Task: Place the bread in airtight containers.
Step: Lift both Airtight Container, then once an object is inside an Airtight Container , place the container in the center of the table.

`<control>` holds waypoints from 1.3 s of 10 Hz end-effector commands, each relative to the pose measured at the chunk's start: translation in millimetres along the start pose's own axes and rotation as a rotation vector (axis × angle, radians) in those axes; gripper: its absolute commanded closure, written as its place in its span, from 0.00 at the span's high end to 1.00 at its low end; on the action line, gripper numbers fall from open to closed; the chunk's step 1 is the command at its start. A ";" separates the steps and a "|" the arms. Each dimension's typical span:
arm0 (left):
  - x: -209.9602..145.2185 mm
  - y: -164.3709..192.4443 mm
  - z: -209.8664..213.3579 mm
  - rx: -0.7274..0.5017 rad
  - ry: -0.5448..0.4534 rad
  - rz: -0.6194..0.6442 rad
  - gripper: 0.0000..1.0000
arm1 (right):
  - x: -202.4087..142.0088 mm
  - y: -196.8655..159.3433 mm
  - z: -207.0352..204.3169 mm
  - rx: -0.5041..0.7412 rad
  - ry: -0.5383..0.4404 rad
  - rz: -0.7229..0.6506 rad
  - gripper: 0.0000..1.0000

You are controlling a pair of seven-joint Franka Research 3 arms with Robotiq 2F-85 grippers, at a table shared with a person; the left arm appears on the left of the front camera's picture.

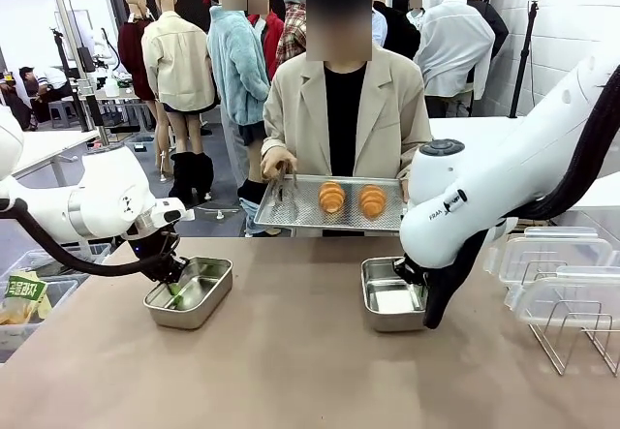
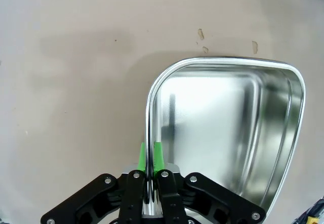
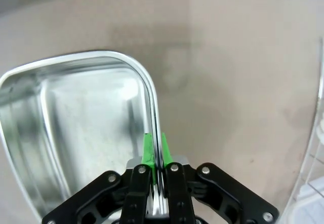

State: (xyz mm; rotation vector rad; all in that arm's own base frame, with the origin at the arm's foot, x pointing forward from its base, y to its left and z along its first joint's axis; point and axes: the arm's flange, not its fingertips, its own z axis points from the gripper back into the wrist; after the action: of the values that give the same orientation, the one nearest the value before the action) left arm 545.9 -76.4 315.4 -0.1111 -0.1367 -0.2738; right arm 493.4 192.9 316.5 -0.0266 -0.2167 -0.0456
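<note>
Brown tabletop (image 1: pixel 291 371) with a busy workroom behind; entries run left to right. Clear plastic bin (image 1: pixel 44 305): off the table's edge at 9 o'clock, a green-labelled packet inside. Left gripper (image 1: pixel 175 289): enters from 9 o'clock, jaws pinched tight on the rim of the left container (image 1: pixel 203 298), one green pad inside the wall and one outside. In the left wrist view the pads (image 2: pixel 158 154) meet on the rim at 6 o'clock, and the steel box spreads toward 2 o'clock with its bare floor showing. Person: at 12 o'clock on the far side, in a beige jacket, holding a flat steel tray (image 1: pixel 291 218) level above the table's far edge. One hand (image 1: pixel 276 165) is at the tray's 9 o'clock end; it grips a pair of steel tongs. Bread: left roll (image 1: pixel 332 197) and right roll (image 1: pixel 373 199) lie side by side on the tray, just apart, and well apart from both containers. Right container (image 1: pixel 383 303): at 3 o'clock of the table's middle, bare floor showing. Right gripper (image 1: pixel 415 279): jaws clamped on that box's rim at its 3 o'clock side. In the right wrist view the pads (image 3: pixel 148 148) close on the rim at 6 o'clock, and the box spreads toward 10 o'clock. Clear lids (image 1: pixel 552 255): stacked at 3 o'clock. Wire rack (image 1: pixel 572 332): at 4 o'clock, just beside the lids.
</note>
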 end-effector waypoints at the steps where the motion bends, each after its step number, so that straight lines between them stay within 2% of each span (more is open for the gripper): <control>1: 0.6 1.9 -0.1 0.019 -0.002 -0.018 0.00 | 7.6 15.1 -1.3 -0.153 0.123 -0.014 0.00; 2: 0.6 1.9 -0.1 0.019 -0.002 -0.018 0.00 | 0.0 0.0 0.0 0.000 0.000 0.000 0.00; 10: 0.2 -0.8 -0.7 0.006 0.003 -0.010 0.00 | 0.0 0.0 0.0 0.000 0.000 0.000 0.00; 11: -5.1 -22.6 19.5 0.040 -0.025 -0.020 0.00 | 2.4 2.2 2.2 -0.018 0.005 -0.012 0.00; 13: -6.6 -60.2 62.1 0.079 -0.053 -0.035 0.00 | 0.8 -25.4 62.4 0.120 -0.002 -0.081 0.00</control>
State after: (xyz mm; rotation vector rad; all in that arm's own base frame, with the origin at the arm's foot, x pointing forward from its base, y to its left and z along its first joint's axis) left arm 532.1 -111.3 355.1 -0.0842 -0.1834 -0.3110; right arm 493.6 187.0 346.8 0.0270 -0.2210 -0.0947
